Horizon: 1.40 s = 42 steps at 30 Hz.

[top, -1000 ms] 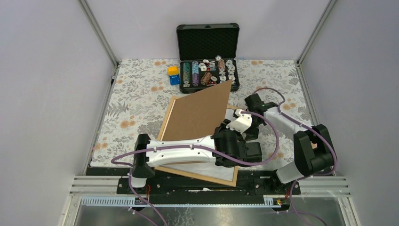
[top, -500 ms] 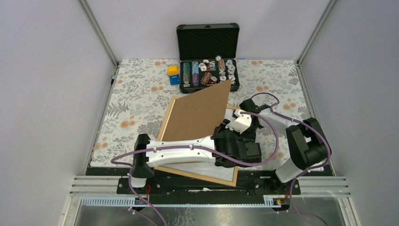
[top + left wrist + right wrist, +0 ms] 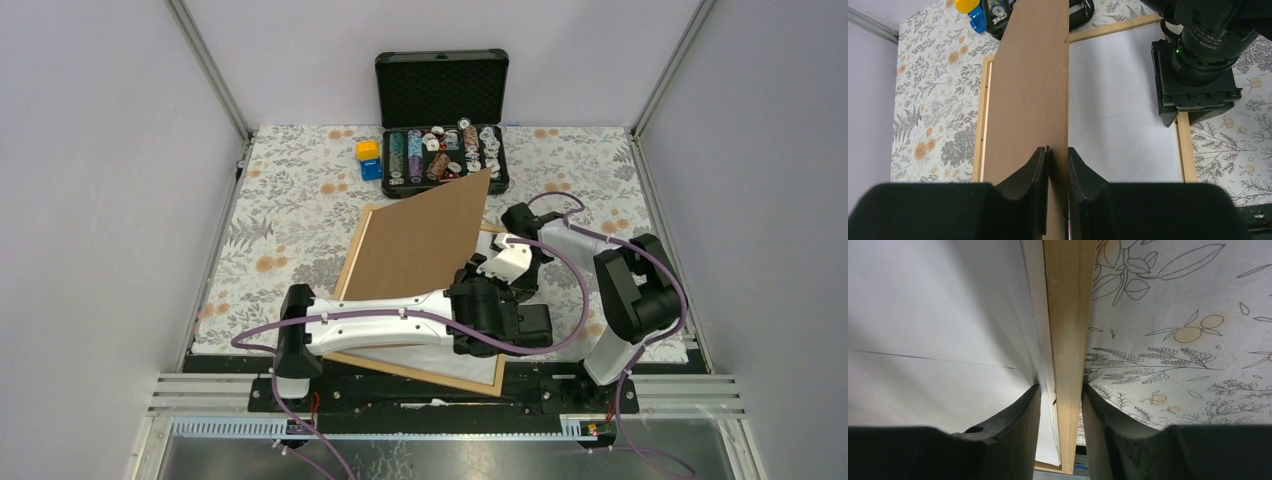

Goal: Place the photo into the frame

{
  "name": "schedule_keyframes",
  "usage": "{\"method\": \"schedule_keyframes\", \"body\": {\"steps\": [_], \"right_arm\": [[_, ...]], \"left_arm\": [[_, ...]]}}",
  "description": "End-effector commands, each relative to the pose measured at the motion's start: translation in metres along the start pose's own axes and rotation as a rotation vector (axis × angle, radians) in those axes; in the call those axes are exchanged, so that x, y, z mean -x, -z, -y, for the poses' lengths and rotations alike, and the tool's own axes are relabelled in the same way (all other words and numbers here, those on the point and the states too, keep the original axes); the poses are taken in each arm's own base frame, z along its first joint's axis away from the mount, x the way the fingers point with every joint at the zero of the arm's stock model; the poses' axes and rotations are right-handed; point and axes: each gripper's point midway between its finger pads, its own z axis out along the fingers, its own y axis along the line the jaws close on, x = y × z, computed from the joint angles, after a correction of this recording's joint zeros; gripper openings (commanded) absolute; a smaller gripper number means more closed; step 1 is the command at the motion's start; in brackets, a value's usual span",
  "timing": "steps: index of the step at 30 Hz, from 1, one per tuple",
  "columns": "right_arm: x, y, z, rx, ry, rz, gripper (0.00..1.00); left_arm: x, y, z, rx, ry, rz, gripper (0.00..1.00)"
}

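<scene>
The frame (image 3: 352, 255) of light wood lies flat on the floral cloth. Inside it lies the photo (image 3: 1123, 115), only its white back showing. My left gripper (image 3: 1058, 157) is shut on the right edge of the brown backing board (image 3: 420, 240) and holds it tilted up over the frame's left half. At the frame's right rail (image 3: 1068, 315), my right gripper (image 3: 1059, 390) straddles the wood: one finger presses the outer side, the other the pale inner edge beside the photo's edge (image 3: 1040, 360). The left wrist view shows it as a black block (image 3: 1182, 117) on that rail.
An open black case (image 3: 442, 150) with poker chips stands at the back of the cloth. Blue and yellow blocks (image 3: 369, 158) sit to its left. Metal posts and grey walls close in both sides. Purple cables loop off both arms.
My right arm has come down onto the frame's right rail, and its jaws have narrowed around the wood. The left gripper and the backing board have stayed put.
</scene>
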Motion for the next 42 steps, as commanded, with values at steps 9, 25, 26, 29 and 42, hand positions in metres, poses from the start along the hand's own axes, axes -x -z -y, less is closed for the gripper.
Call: {"method": "schedule_keyframes", "body": {"steps": [9,25,26,29,42], "right_arm": [[-0.008,-0.005,0.014,-0.091,0.027,-0.037,0.32],[-0.002,-0.001,0.017,-0.099,0.059,-0.007,0.00],[-0.002,-0.001,0.017,-0.098,0.060,0.003,0.00],[0.001,0.001,0.016,-0.089,0.063,0.020,0.00],[0.039,0.032,0.004,0.026,0.062,0.123,0.61]], "left_arm": [[0.016,0.004,-0.025,0.008,0.135,0.056,0.03],[0.018,0.005,-0.019,-0.011,0.133,0.054,0.03],[0.017,0.005,-0.018,-0.011,0.132,0.053,0.03],[0.017,0.004,-0.018,-0.011,0.132,0.052,0.03],[0.015,0.004,-0.016,-0.014,0.124,0.044,0.02]]}}
